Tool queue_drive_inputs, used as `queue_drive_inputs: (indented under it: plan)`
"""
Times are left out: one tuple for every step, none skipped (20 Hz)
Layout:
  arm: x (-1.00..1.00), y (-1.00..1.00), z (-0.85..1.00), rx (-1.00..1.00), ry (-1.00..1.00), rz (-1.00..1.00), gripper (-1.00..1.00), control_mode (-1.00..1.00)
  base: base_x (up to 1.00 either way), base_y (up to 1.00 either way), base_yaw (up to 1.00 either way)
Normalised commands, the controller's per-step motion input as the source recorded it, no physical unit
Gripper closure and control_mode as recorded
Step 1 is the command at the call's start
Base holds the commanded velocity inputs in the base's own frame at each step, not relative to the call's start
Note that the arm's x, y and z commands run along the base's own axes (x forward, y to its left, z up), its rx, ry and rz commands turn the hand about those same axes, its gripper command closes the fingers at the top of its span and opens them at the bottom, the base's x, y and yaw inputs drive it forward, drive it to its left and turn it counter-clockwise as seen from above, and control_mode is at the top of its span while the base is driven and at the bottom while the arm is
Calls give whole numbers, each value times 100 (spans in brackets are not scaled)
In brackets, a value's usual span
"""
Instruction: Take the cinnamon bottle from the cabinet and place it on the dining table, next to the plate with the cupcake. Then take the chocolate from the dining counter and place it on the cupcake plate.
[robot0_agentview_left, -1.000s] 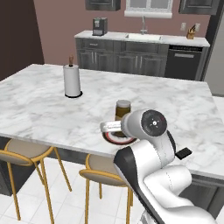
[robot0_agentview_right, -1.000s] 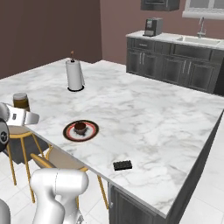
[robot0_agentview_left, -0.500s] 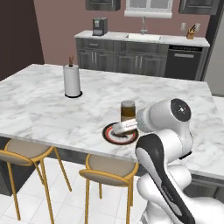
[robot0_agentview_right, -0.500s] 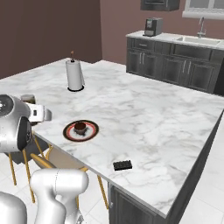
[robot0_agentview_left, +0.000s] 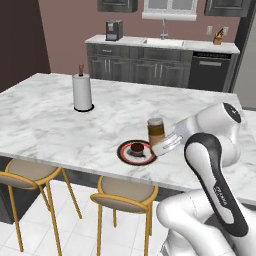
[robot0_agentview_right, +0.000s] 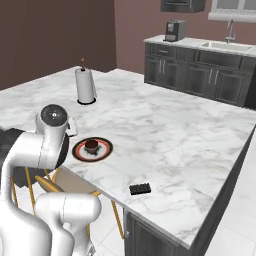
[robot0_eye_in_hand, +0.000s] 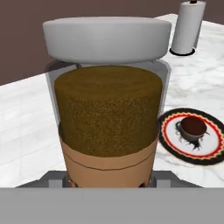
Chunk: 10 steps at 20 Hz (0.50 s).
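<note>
Cinnamon bottle (robot0_agentview_left: 156, 131) is held upright in the closed gripper (robot0_agentview_left: 161, 146), just beside the cupcake (robot0_agentview_left: 136, 148) plate (robot0_agentview_left: 123, 153), above the dining table (robot0_agentview_left: 45, 120).

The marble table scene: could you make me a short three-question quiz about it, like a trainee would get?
1. True or false: the cinnamon bottle is gripped by the hand.
2. What sits on the plate?
A. the chocolate
B. the cupcake
C. the paper towel roll
3. Fill in: the chocolate lies on the dining table near its ____ edge, seen from the right base view.

Key:
1. True; the hand is shut on it, close beside the plate.
2. B, the cupcake. The paper towel roll stands farther back on the marble.
3. Front, apart from the plate.
</note>
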Motion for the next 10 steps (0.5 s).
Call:
queue_drive_inputs:
  plan:
    - [0,-38,-14,0,0,12,100,-100,0,0,0]
    - [0,-43,-15,0,0,9,100,-100,0,0,0]
    - [0,-43,-11,0,0,5,100,-100,0,0,0]
    - [0,-43,-10,2,0,4,100,-100,0,0,0]
    - [0,-44,-10,5,0,3,100,-100,0,0,0]
    - [0,-47,-9,7,0,1,100,-100,0,0,0]
    - [0,-46,-8,8,0,0,100,-100,0,0,0]
    - [0,-49,-8,10,-4,0,100,-100,0,0,0]
    - [0,-50,-8,11,-7,0,100,-100,0,0,0]
    - [0,-52,-11,11,-6,0,100,-100,0,0,0]
